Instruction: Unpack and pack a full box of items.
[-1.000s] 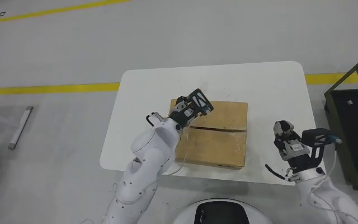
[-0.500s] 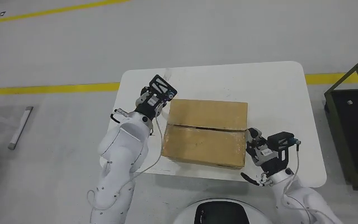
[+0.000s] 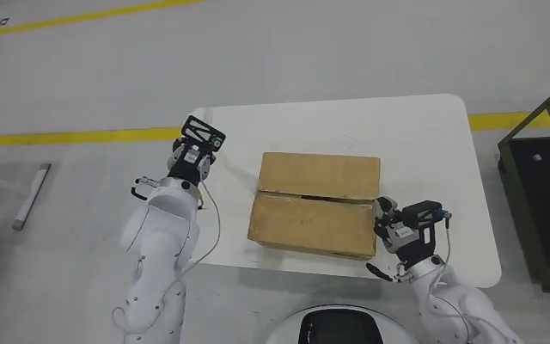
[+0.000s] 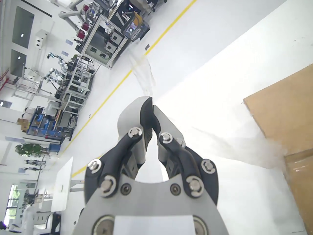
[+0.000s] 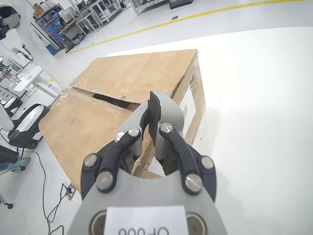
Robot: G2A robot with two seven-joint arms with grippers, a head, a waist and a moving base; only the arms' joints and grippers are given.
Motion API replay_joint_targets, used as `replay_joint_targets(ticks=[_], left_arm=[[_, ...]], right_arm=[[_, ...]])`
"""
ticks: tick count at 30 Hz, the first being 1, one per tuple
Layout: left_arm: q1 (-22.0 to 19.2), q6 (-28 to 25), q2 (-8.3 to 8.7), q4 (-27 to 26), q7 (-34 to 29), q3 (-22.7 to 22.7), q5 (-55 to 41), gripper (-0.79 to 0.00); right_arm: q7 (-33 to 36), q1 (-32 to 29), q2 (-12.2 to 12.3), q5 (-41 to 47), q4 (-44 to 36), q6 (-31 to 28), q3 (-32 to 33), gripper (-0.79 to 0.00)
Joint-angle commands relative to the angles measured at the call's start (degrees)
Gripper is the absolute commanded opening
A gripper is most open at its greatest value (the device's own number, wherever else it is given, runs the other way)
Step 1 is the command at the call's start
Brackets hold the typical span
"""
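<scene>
From the top view, the cardboard box (image 3: 318, 202) sits near the middle of the white table (image 3: 412, 129), both top flaps down with a thin dark seam between them. The left gripper (image 3: 203, 134) is over the table's far left corner, apart from the box. The right gripper (image 3: 381, 215) is at the middle of the box's right edge, just beside the end wall. A pale streak runs between the left gripper and the box's left edge; it is probably tape, but it is too faint here to be sure.

In the left wrist view, the left gripper (image 4: 149, 103) has its fingers clenched on a strip of clear tape (image 4: 232, 145). The strip stretches across the table (image 4: 220, 74) to the seam at the box's left edge, and a loose end sticks out past the fingertips.

In the right wrist view, the right gripper (image 5: 154, 100) has its pads pressed together with nothing between them. It hangs over the edge of the box (image 5: 122, 79), above the labelled end wall. The flaps stand slightly apart at this end, above the table (image 5: 256, 99).
</scene>
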Motion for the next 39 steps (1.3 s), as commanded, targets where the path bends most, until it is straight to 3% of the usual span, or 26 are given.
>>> replay_joint_targets(ticks=[1, 3, 5, 9, 11, 12, 13, 25, 39], left_arm=[[1.19, 0.28, 0.14, -0.24, -0.22, -0.39, 1.44, -0.767], [2.14, -0.66, 0.36, -0.47, -1.07, -0.76, 3.83, -0.699], [2.91, -0.6, 0.46, -0.64, -1.84, -1.27, 4.61, -0.686], [3.58, -0.67, 0.61, -0.38, -1.95, -2.07, 5.3, -0.557], [3.63, -0.83, 0.73, 0.03, -2.06, -2.59, 6.16, -0.385], [3.65, -0.97, 0.78, 0.17, -2.11, -2.82, 6.56, -0.111], [3.68, -0.9, 0.82, 0.3, -2.05, -3.13, 6.65, 0.0], [3.32, -0.55, 1.44, 1.39, -0.49, -7.61, 7.85, 0.0], [0.93, 0.02, 1.83, 2.19, 2.4, -8.72, 7.87, 0.0]], right_arm=[[0.03, 0.15, -0.02, 0.12, 0.1, 0.03, -0.03, -0.785], [0.15, 0.25, -0.01, 0.04, 0.19, 0.02, -0.02, -0.785], [0.15, 0.31, -0.01, 0.13, 0.39, -0.1, 0.05, -0.785], [0.34, 0.41, 0.0, 0.16, 0.46, -0.16, 0.14, -0.785], [0.4, 0.5, 0.01, 0.21, 0.47, -0.33, 0.21, -0.785], [0.32, 0.54, 0.01, 0.28, 0.48, -0.37, 0.26, -0.785], [0.3, 0.56, 0.01, 0.3, 0.52, -0.33, 0.32, -0.785], [0.35, 0.1, 0.07, 0.37, 0.53, -0.2, 1.14, -0.785], [0.9, 0.41, 0.09, 0.46, 0.31, 0.36, 1.97, -0.785]])
